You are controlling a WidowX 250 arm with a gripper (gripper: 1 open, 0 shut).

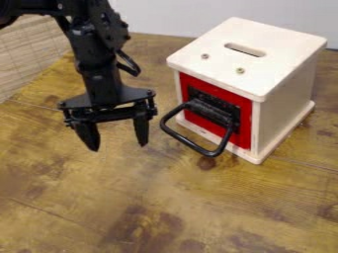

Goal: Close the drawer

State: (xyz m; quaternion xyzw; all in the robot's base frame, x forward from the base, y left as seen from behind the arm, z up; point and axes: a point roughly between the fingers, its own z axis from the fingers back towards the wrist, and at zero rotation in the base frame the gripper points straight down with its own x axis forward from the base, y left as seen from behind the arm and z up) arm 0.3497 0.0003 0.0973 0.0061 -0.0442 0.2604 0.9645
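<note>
Open claw left of centre, red drawer front within the cabinet's frame at right

At the upper left, a pale slatted surface (30, 54) meets the brown wooden table (106, 212) along a slanting edge. The black robot arm (93, 44) enters from the upper left corner and bends down in front of both. Below it, left of centre, hangs the gripper (119, 144), released: its two dark fingers point down and stand well apart, with wood visible between them. A narrow strip of table shows between the gripper's right side in the frame and the large black loop handle (193, 147), so the two are near but apart. Wood runs from below the fingers to the bottom edge of the frame.

The handle juts toward the lower left from a dark block on the drawer (230, 96), right of centre. The drawer's red front sits within the pale frame of the cream-white cabinet (271, 54); any slight gap there cannot be told. The cabinet fills much of the upper right, a slot and two small round fittings on its top. Between its right side and the frame's right edge runs a band of table
</note>
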